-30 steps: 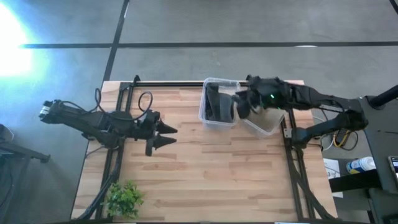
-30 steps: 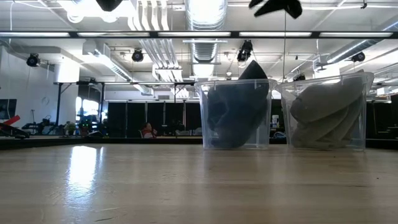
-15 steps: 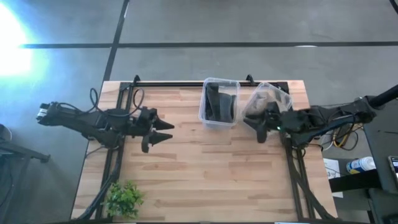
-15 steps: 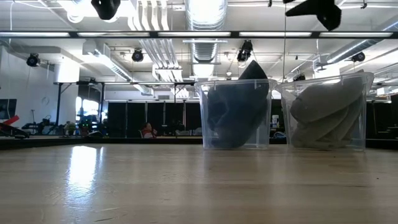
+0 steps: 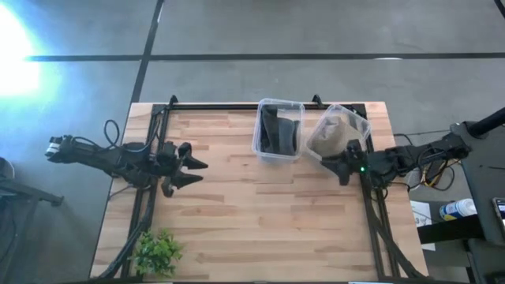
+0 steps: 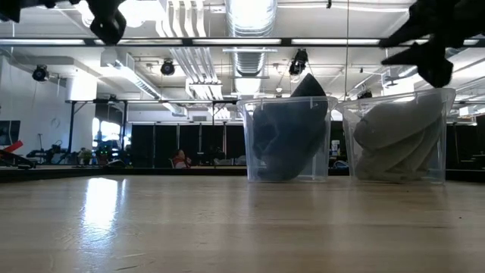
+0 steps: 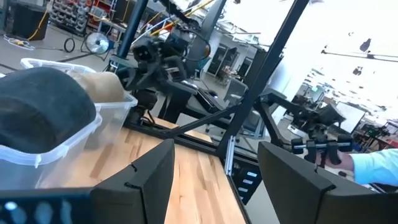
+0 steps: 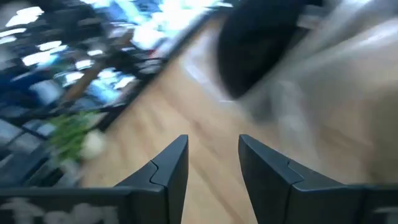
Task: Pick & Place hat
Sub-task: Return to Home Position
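Two clear bins stand at the table's far edge. The left bin (image 5: 278,130) (image 6: 288,140) holds dark hats (image 7: 43,118) standing on edge against its wall, one peak above the rim. The right bin (image 5: 338,134) (image 6: 398,136) holds grey-beige hats (image 7: 106,87) stacked on a slant. My right gripper (image 5: 335,166) (image 8: 214,165) (image 6: 428,45) hangs open in the air, just on the near side of the right bin. My left gripper (image 5: 189,168) (image 7: 214,174) (image 6: 106,19) is open above the table's left part, pointing toward the bins.
A small green plant (image 5: 158,252) (image 8: 74,134) sits at the table's near left corner. Bare wood (image 5: 260,213) spreads across the middle and near side. Black frame rails (image 5: 237,105) run along the far edge and both sides.
My right gripper has drawn back from above the bins toward the table's right and near side and has come lower, carrying nothing. My left gripper has pulled back toward the left edge and has sunk a little. Both bins and their hats have stayed put.
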You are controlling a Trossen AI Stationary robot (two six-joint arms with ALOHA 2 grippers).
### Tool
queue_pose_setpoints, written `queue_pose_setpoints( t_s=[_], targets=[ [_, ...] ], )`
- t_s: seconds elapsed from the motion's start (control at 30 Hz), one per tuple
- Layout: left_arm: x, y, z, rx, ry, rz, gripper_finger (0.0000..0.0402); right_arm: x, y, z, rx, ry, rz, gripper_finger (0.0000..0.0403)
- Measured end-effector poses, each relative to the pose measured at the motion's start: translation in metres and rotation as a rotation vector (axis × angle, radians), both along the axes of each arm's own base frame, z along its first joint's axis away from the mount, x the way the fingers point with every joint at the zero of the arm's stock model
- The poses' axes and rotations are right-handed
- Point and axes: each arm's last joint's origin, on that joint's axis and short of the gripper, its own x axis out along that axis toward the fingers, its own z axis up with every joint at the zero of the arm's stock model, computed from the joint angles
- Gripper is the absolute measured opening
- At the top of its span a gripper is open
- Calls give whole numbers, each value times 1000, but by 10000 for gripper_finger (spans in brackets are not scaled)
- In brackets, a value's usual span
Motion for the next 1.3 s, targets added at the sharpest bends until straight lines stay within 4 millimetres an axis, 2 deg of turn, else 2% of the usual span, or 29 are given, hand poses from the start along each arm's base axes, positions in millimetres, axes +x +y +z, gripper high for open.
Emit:
queue_pose_setpoints(
  t_s=[0.2,0.37,0.5,0.63,0.77,0.87,0.97,1.1,1.3],
  targets=[
    [-7,3,-24,4,16,43,225,-3,3,-9,-138,-207,192,139],
    [-10,7,-44,-34,55,161,225,-8,2,-33,-56,-200,173,131],
    [-9,7,-62,-32,102,177,225,-7,2,-53,0,-186,151,127],
    [-9,7,-84,-15,165,180,225,-6,2,-64,-38,-173,168,128],
    [-11,7,-111,7,240,183,225,-6,2,-64,-136,-157,194,127],
    [-17,8,-137,21,290,182,225,-6,2,-56,-226,-160,213,122],
    [-23,10,-145,55,413,180,225,-7,1,-41,-374,-154,246,118],
    [-25,10,-139,42,364,163,225,-11,0,-12,-582,-195,265,114],
    [-35,12,-124,-16,170,165,225,-18,-2,21,-804,-229,270,118]
  ],
)
